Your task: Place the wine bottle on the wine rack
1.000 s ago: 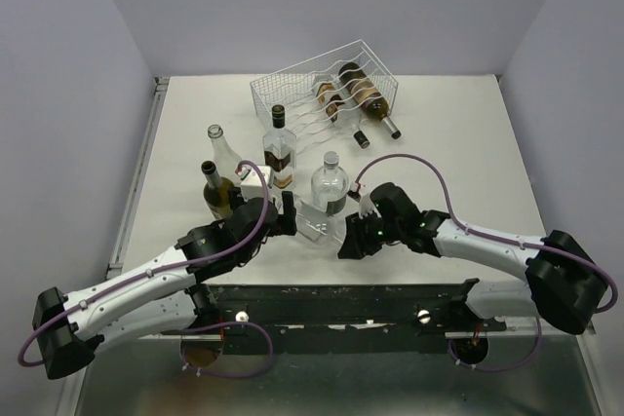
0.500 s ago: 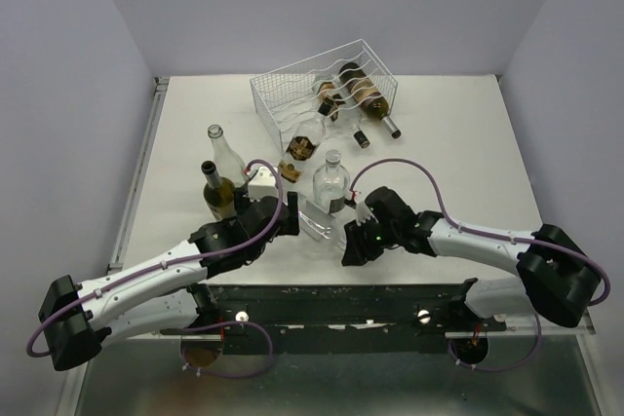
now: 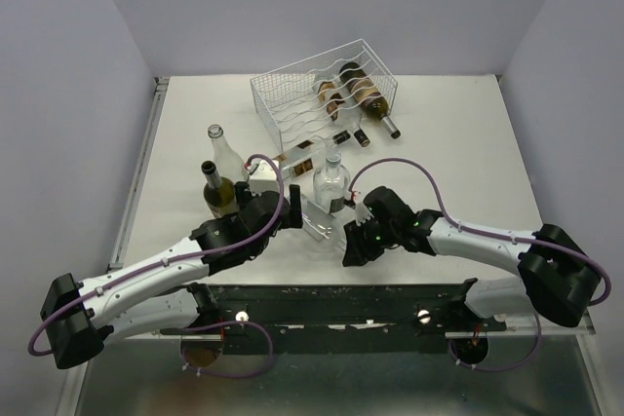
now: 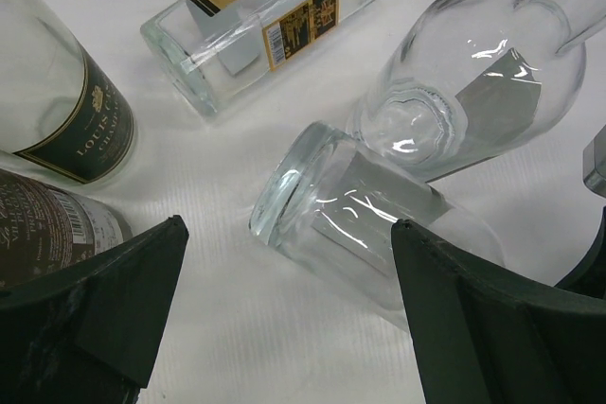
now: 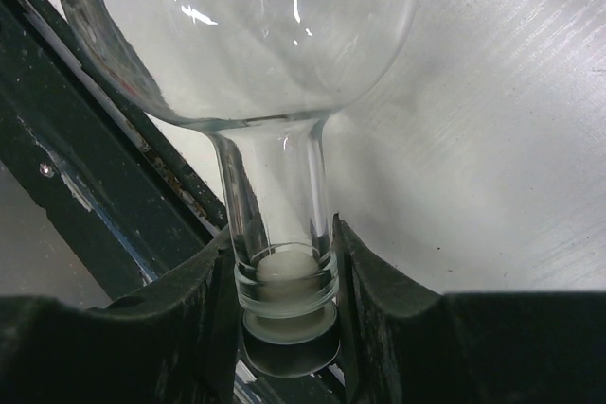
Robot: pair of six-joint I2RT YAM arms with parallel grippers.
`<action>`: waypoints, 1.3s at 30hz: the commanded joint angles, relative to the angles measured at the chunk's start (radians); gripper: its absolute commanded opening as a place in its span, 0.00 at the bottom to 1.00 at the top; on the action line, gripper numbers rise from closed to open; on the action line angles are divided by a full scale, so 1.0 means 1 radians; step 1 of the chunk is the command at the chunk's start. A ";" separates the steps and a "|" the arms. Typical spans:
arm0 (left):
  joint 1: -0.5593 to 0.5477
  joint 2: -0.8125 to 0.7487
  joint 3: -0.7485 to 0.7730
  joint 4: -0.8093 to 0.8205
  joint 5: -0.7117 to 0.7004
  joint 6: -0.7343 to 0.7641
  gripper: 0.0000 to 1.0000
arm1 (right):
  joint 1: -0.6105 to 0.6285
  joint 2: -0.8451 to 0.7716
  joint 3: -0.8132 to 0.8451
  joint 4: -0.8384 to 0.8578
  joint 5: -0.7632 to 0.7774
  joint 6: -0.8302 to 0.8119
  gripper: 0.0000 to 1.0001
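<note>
Table [image 3: 458,143] carries the wine rack [image 3: 288,104] at its far side, dark bottles [image 3: 361,90] cradled at one end. Wine bottle [image 3: 317,223], clear glass, lies on its side near the arm bases, well apart from the rack. Judged rigid, slick, breakable; seemingly empty, weight biased toward the thick base [image 4: 284,191]. Left pincer [image 4: 287,234] gapes wide, empty, flanking that base. Right pincer [image 5: 284,300] is clamped on the neck [image 5: 279,196] below the lip: a slender hold, second support under the body advisable.
</note>
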 commanded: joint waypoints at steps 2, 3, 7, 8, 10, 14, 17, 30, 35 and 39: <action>0.011 0.008 0.023 0.037 0.001 0.025 0.99 | 0.000 0.026 0.022 -0.050 0.062 0.017 0.01; 0.013 0.011 0.020 0.039 0.006 0.027 0.99 | 0.003 0.035 0.022 -0.051 0.063 0.016 0.01; 0.024 0.038 0.017 0.051 0.041 0.024 0.99 | 0.029 0.057 0.026 -0.066 0.098 0.013 0.01; 0.024 0.046 0.016 0.053 0.050 0.022 0.99 | 0.044 0.063 0.028 -0.067 0.118 0.011 0.01; 0.031 0.066 0.014 0.057 0.067 0.018 0.99 | 0.087 0.074 0.026 -0.063 0.170 0.011 0.01; 0.047 0.084 0.010 0.067 0.087 0.007 0.99 | 0.178 0.089 0.031 -0.065 0.284 0.028 0.01; 0.073 0.094 -0.003 0.089 0.119 0.002 0.99 | 0.213 0.089 0.028 -0.073 0.327 0.025 0.01; 0.186 0.239 0.010 0.211 0.274 -0.005 0.99 | 0.245 0.011 0.143 -0.278 0.378 0.053 0.09; 0.189 0.293 -0.013 0.237 0.273 -0.012 0.99 | 0.244 -0.006 0.155 -0.298 0.356 0.056 0.11; 0.188 0.336 -0.018 0.267 0.274 -0.007 0.99 | 0.245 0.008 0.135 -0.269 0.344 0.047 0.19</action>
